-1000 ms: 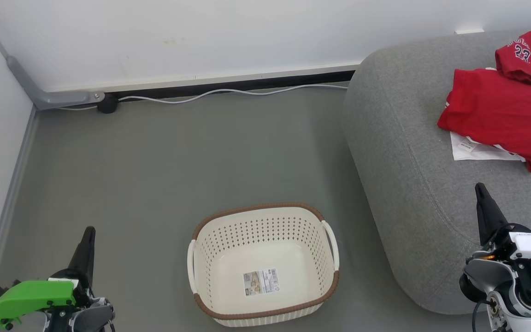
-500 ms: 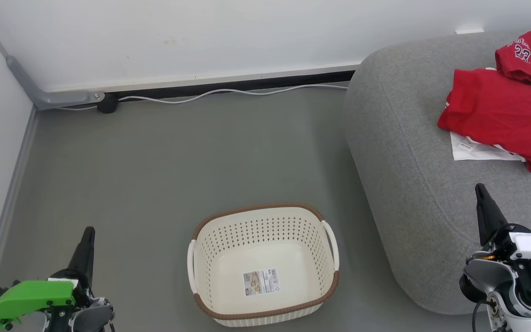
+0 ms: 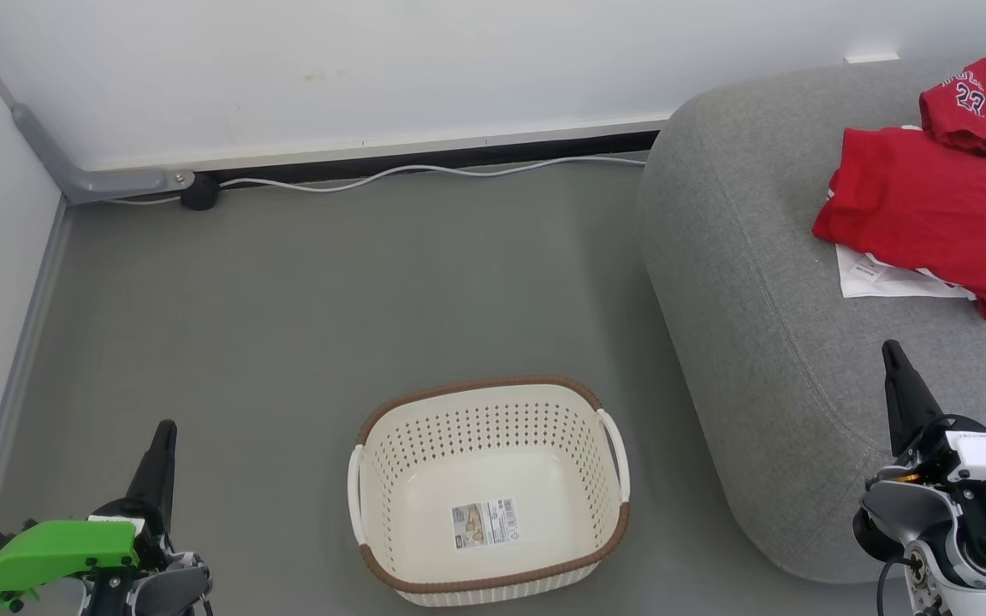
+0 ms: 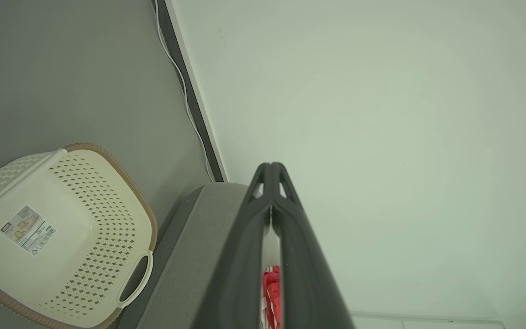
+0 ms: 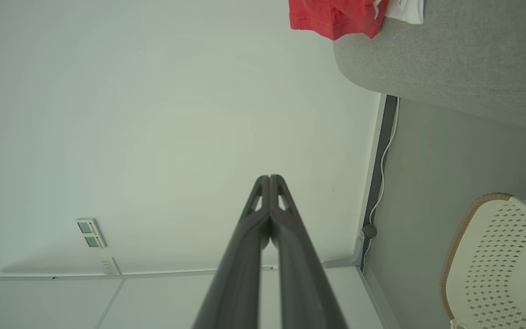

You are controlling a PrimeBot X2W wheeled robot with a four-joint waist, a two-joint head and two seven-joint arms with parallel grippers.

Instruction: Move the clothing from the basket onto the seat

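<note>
The clothing (image 3: 929,205) is lying heaped on the seat (image 3: 758,299), ahead of the right gripper (image 3: 891,352), the nearer one, and well apart from it. The basket (image 3: 493,423) is sitting empty between the arms. That gripper and the left gripper (image 3: 166,429) are both pressing their fingers together, gripping nothing.

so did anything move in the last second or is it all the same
Nothing visibly changed. The red jerseys lie on the grey fabric sofa cushion, the cream perforated plastic basket holds no clothing, and the left gripper and right gripper stay shut.
</note>
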